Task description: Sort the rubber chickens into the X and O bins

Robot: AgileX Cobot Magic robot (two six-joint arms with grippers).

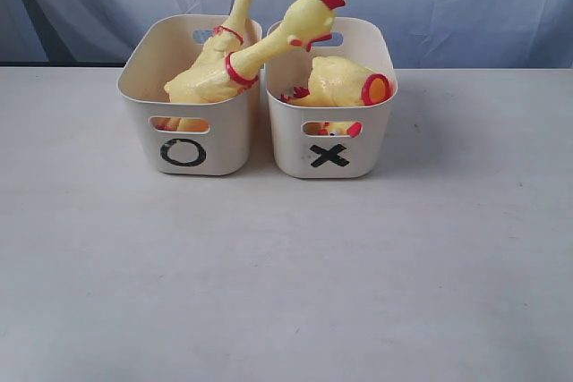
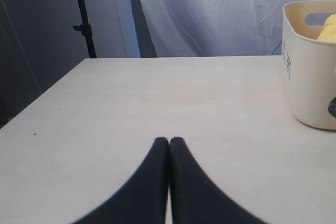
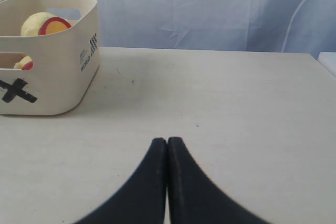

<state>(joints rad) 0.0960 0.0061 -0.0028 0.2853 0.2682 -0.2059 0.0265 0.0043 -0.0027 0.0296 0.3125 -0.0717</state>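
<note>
Sorting looks done: whole chickens (image 1: 210, 78) in O bin (image 1: 143, 145), pieces (image 1: 338, 82) in X bin (image 1: 291, 145) at its three o'clock; left tool (image 2: 169, 141) and right tool (image 3: 167, 141) pressed together, empty.

Looks like a lab or studio recording setup. Bare pale table (image 1: 286, 292), with a wrinkled white-blue cloth backdrop (image 1: 466, 6) hung right behind it. Black stand pole (image 2: 83, 19) with a clamp stands beside the cloth, dim grey space past the table edge. Staged props on the table: O bin (image 1: 224, 145) and X bin (image 1: 286, 154), letters marked in black.
</note>
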